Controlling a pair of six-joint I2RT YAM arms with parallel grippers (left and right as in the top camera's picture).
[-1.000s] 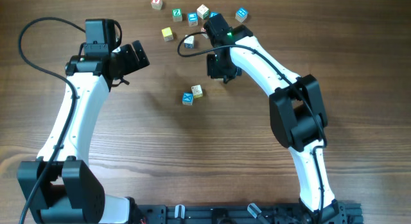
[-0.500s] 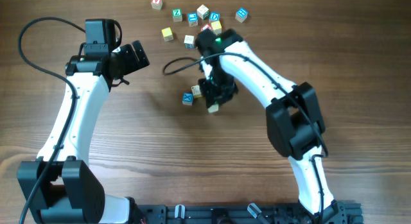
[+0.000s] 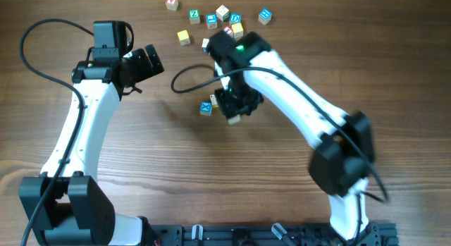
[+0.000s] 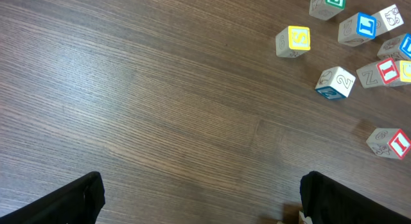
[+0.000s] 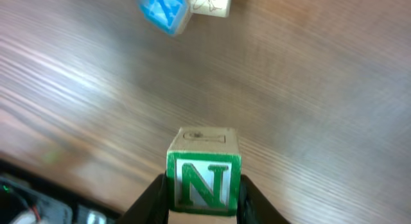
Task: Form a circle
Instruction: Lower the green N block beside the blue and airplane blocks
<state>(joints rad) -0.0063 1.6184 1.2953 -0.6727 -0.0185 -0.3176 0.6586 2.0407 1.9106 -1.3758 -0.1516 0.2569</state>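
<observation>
Right gripper (image 3: 235,116) is clamping a green-lettered cream cube (image 5: 204,183). Its fingers (image 5: 149,201) are pressing the cube's two sides, and the letter N is facing the wrist camera. The cube is hanging clear of the wood.

Under everything, the table (image 3: 141,168) is showing brown grain. The right arm (image 3: 296,98) is stretching from the near edge up and across to mid-table, and its lower part is looking smeared. The left arm (image 3: 77,140) is standing on the other side, bending up toward the far left. The left gripper (image 3: 144,63) is hanging over bare wood with its jaws spread wide; its wrist view is showing both black fingers (image 4: 70,198) at the bottom corners.

A black cable (image 3: 184,82) is looping out from the right wrist toward the left. The scatter (image 3: 218,20) of loose cubes is lying along the far edge, well apart from the left gripper, with a yellow cube (image 3: 184,37) sitting at its near left.

The circle (image 3: 208,105) is amounting to only two cubes, mid-table: a blue cube (image 3: 206,108) and a cream cube (image 5: 210,2) are sitting side by side, touching. The green-lettered cube is hanging near that pair, on its right in the overhead view, with a strip of wood showing between them.
</observation>
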